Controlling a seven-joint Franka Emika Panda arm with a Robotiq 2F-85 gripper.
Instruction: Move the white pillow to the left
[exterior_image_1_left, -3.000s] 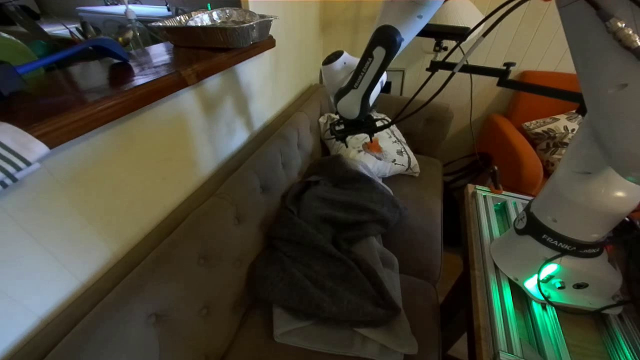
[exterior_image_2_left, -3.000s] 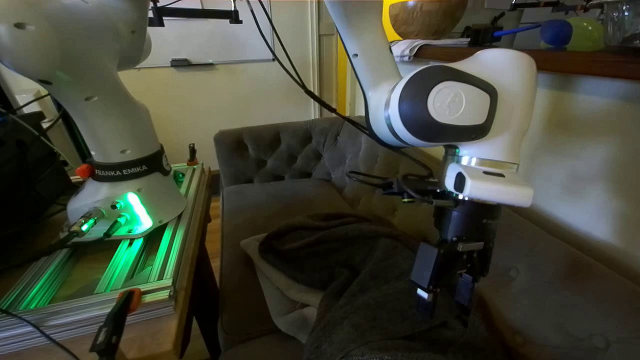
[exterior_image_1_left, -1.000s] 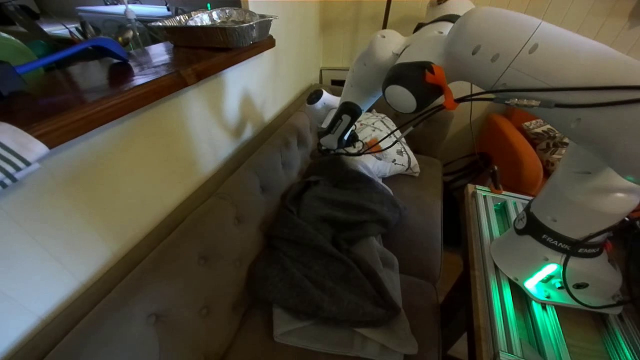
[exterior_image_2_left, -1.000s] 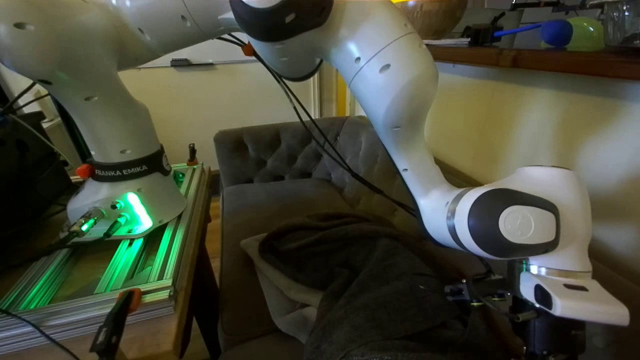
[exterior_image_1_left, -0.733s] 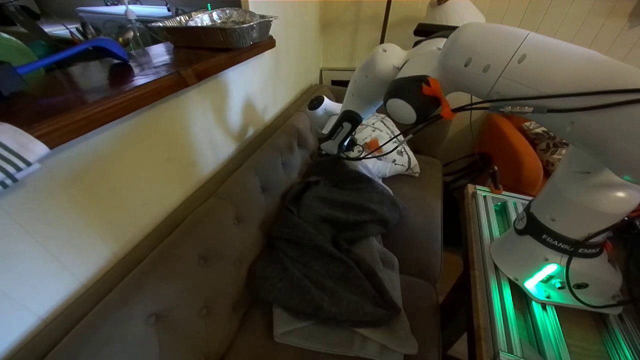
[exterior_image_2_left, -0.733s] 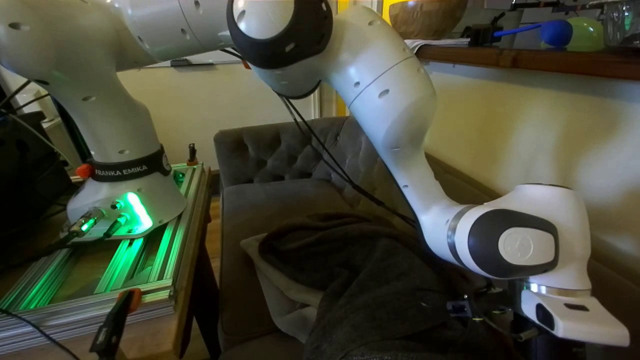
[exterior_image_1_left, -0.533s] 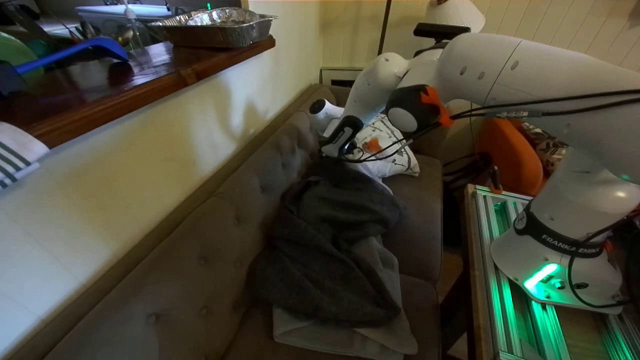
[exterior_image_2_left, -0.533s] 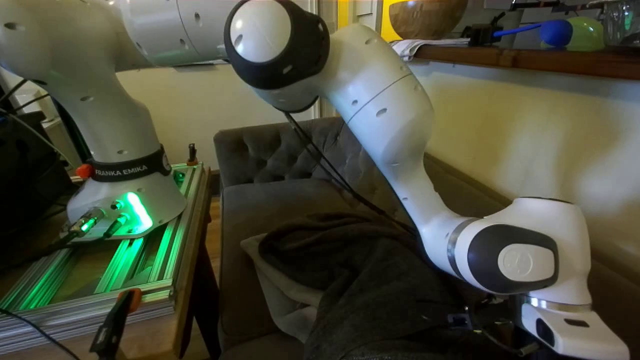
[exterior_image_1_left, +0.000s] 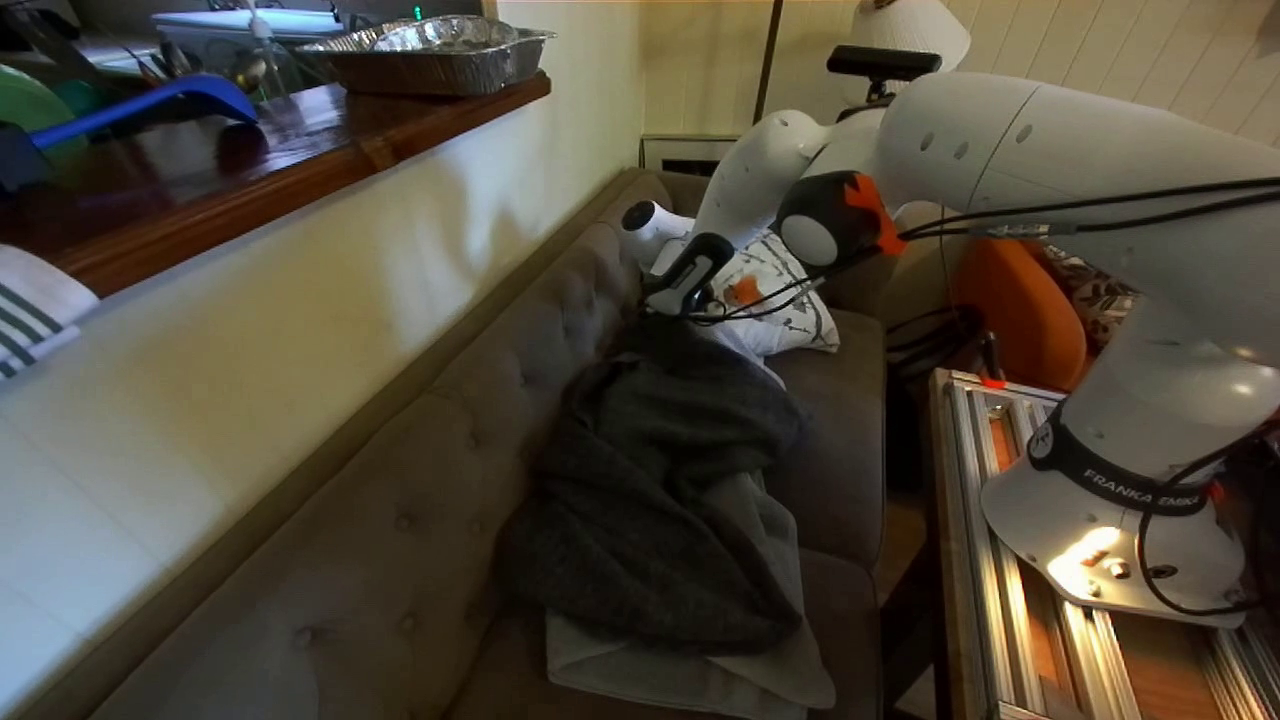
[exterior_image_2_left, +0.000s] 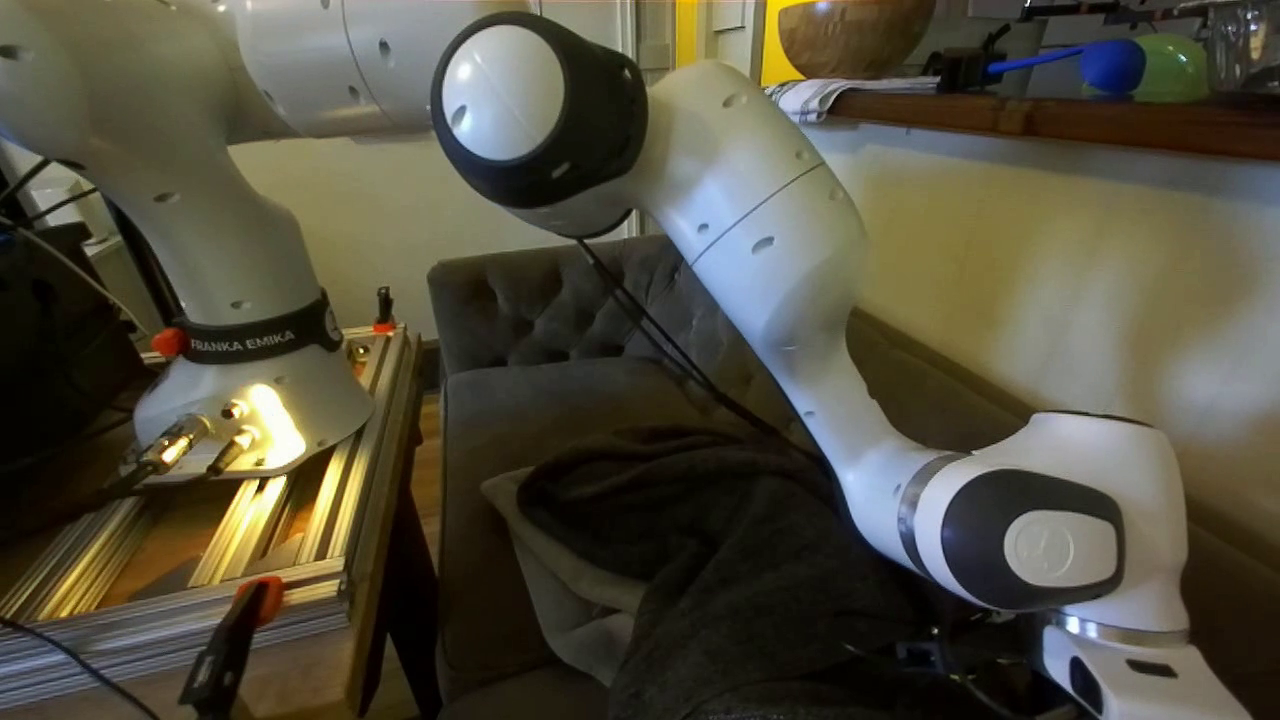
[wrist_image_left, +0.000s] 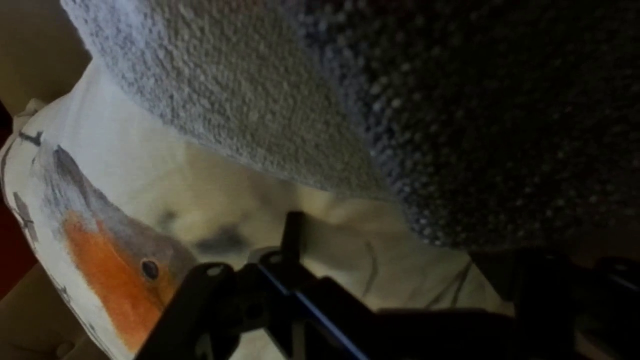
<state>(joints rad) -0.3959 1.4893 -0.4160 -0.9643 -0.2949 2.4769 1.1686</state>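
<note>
The white pillow (exterior_image_1_left: 745, 290), printed with an orange bird and twigs, lies at the far end of the couch, partly hidden by my arm. It fills much of the wrist view (wrist_image_left: 210, 200), its upper edge covered by grey fabric. My gripper (wrist_image_left: 407, 255) is open, its two dark fingers wide apart over the pillow's surface in the wrist view. Pillow cloth shows between them, and whether they touch it I cannot tell. The right finger is beside the dark blanket's edge. In both exterior views the fingertips are hidden or out of frame.
A dark grey blanket (exterior_image_1_left: 660, 500) lies bunched on the couch beside the pillow and hangs close in the wrist view (wrist_image_left: 475, 125). The couch back (exterior_image_1_left: 400, 480) runs along the wall. A wooden counter (exterior_image_1_left: 330, 160) holds a foil tray (exterior_image_1_left: 440, 60). An orange armchair (exterior_image_1_left: 1010, 300) stands behind.
My arm has reached out and lowered from above the couch to the pillow's near side, slowing at the end. The base light turned from green to yellowish white. The pillow shows no clear movement.
</note>
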